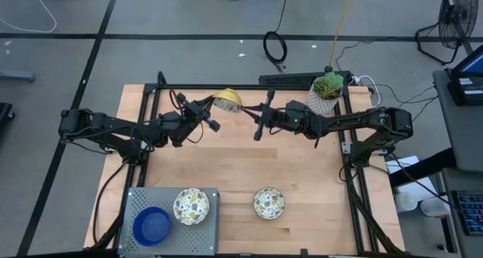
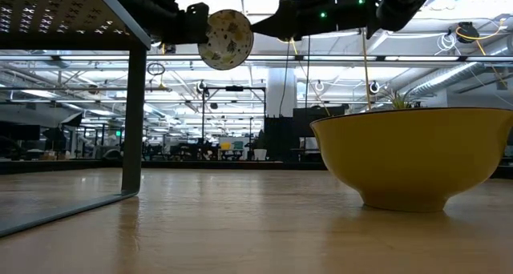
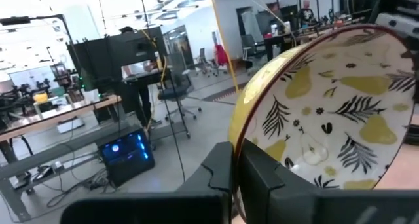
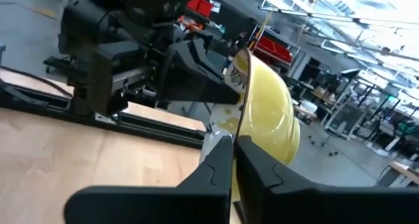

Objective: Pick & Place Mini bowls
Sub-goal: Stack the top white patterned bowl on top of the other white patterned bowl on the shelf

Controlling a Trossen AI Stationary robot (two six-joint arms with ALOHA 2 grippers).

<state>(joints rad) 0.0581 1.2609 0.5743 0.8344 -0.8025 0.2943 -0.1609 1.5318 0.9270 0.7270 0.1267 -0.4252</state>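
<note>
A mini bowl (image 1: 229, 99), yellow outside and cream inside with yellow pears and dark leaves, is held in the air over the table's far middle. It stands on edge, and its inside shows in the low view (image 2: 226, 39). My left gripper (image 1: 214, 107) is shut on it from the left and my right gripper (image 1: 245, 109) from the right. A matching bowl (image 1: 269, 203) rests on its foot on the table near the front. Another patterned bowl (image 1: 191, 206) and a blue bowl (image 1: 152, 225) sit on the grey tray (image 1: 143, 199). My left gripper pinches the bowl's rim (image 3: 243, 135), one finger on the yellow outside and one on the patterned inside. It comes level from the table's left. The bowl is lifted clear and stands on edge. My right gripper pinches the rim (image 4: 238, 122) on the opposite side between its two fingers, coming level from the table's right, with the yellow outer wall (image 4: 268, 112) beside them.
A white pot with a green plant (image 1: 326, 92) stands at the far right by the black frame rail. The raised grey perforated tray sits at the front left, and its leg (image 2: 134, 122) shows in the low view. Bare wood lies between the arms and the front bowls.
</note>
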